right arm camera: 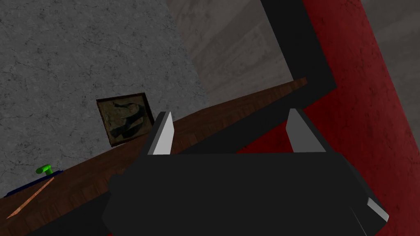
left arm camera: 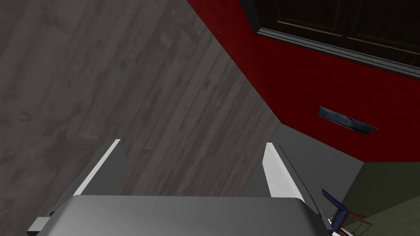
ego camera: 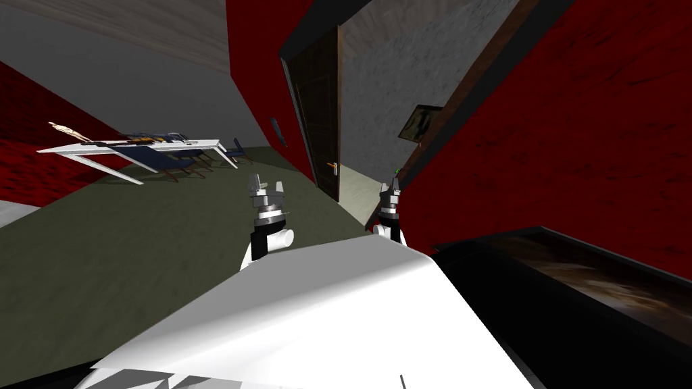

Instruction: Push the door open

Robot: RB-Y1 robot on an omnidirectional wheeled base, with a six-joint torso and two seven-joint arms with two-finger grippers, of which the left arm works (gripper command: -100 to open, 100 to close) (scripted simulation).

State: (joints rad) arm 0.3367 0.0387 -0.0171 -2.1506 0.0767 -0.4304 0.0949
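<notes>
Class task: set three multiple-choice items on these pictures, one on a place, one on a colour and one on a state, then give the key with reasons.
1. Which hand is nearer the doorway?
A the left
B the right
C both alike

2. The wall around the doorway is
A red
B blue
C white

3. The two hands are
A both open
B both shut
C shut on a handle

Key:
1 B: the right hand sits at the doorway's edge, while the left hand is out over the floor.
2 A: the wall shows deep red.
3 A: in each wrist view the fingers stand apart with nothing between them.
</notes>
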